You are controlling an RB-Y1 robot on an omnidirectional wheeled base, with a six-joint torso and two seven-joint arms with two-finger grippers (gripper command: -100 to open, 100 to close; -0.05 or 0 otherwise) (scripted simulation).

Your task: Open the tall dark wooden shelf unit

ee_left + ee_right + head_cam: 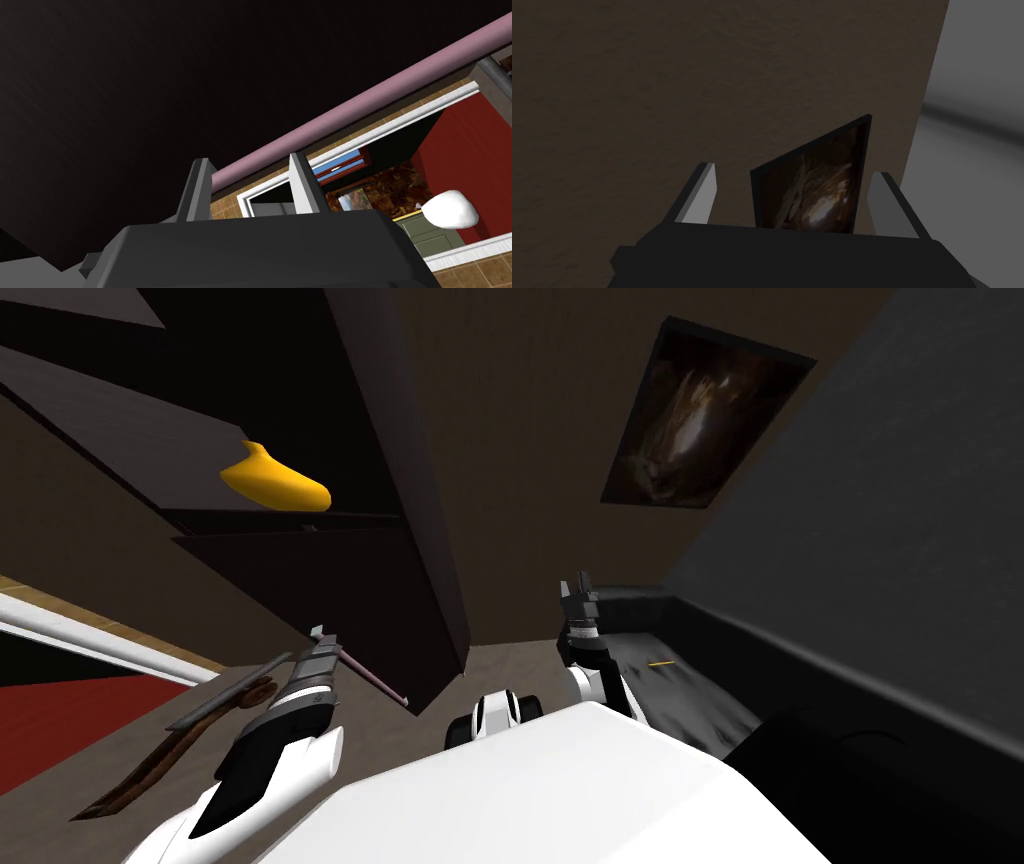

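Note:
The tall dark shelf unit (300, 398) rises at my upper left in the head view, with a dark lower door panel (330, 588) below its shelves. A pink bar handle (375, 678) runs along that door's edge. My left gripper (320, 635) is at the bar's near end. In the left wrist view the pink handle (360, 100) crosses the dark door (125, 100) and ends between the fingers (200, 185), which stand narrowed around it. My right gripper (578, 586) is raised to the right of the unit, open and holding nothing.
A yellow curved object (275, 480) lies on a shelf of the unit. A brown and grey long object (190, 733) lies on the floor beside my left arm, near a red wall (60, 728). A large dark piece of furniture (860, 548) flanks my right.

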